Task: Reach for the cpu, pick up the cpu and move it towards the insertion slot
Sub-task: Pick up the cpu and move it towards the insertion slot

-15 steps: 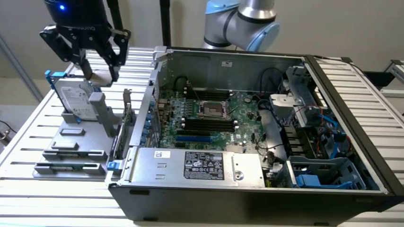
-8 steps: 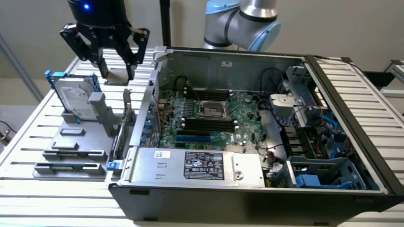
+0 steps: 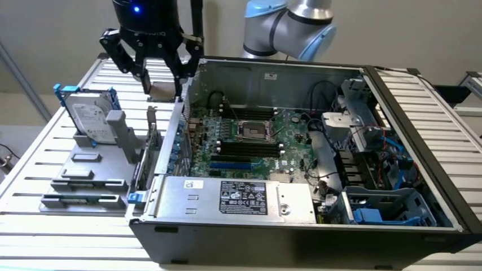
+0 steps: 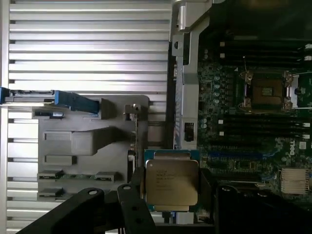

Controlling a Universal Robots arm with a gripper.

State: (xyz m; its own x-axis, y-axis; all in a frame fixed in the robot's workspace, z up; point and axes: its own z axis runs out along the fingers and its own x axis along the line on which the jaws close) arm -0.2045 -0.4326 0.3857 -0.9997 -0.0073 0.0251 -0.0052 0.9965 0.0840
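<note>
The cpu [image 4: 171,183] is held flat, metal top facing the wrist camera, tan underside [image 3: 161,89] seen in the exterior view. It is square; no long axis can be told. It sits between the fingers [image 3: 141,70], which are closed on its opposite edges. The gripper [image 3: 160,83] is raised above the table [image 3: 45,152], just outside the case [image 3: 301,237] wall. The slot [image 3: 254,132] lies well apart, on the motherboard [image 3: 290,152].
</note>
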